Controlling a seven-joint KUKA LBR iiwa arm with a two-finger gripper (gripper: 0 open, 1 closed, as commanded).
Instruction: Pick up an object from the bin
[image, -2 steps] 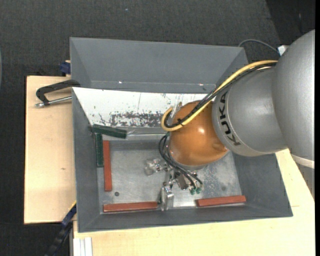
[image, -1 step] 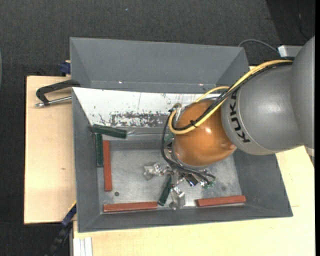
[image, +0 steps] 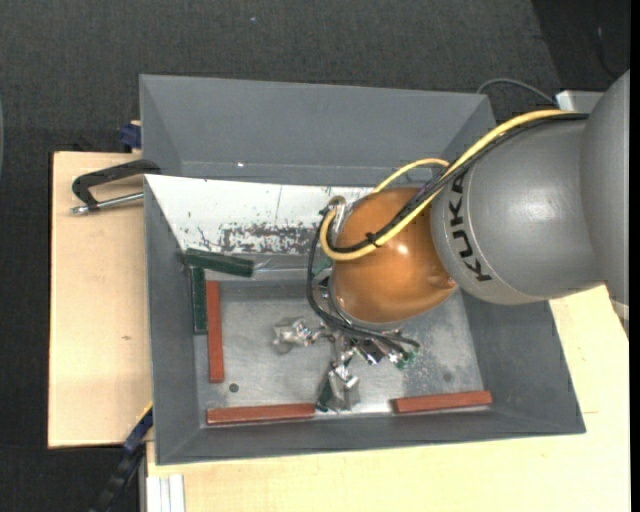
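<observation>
My gripper (image: 343, 378) reaches down from under the orange dome to the bin floor near the front wall, right of the middle. The small silvery piece (image: 291, 335) just to the left is one of its spread fingers, joined to it. A long red-brown bar (image: 260, 412) lies along the front wall, and its right end comes up close beside the gripper. A small dark green bit (image: 328, 402) sits right at the gripper's tip. Whether the gripper touches it is hidden.
Another red-brown bar (image: 442, 402) lies along the front wall on the right, and a third (image: 214, 330) runs along the left wall. Two dark green bars (image: 199, 300) (image: 222, 264) form a corner at the back left. The arm covers the bin's right back part.
</observation>
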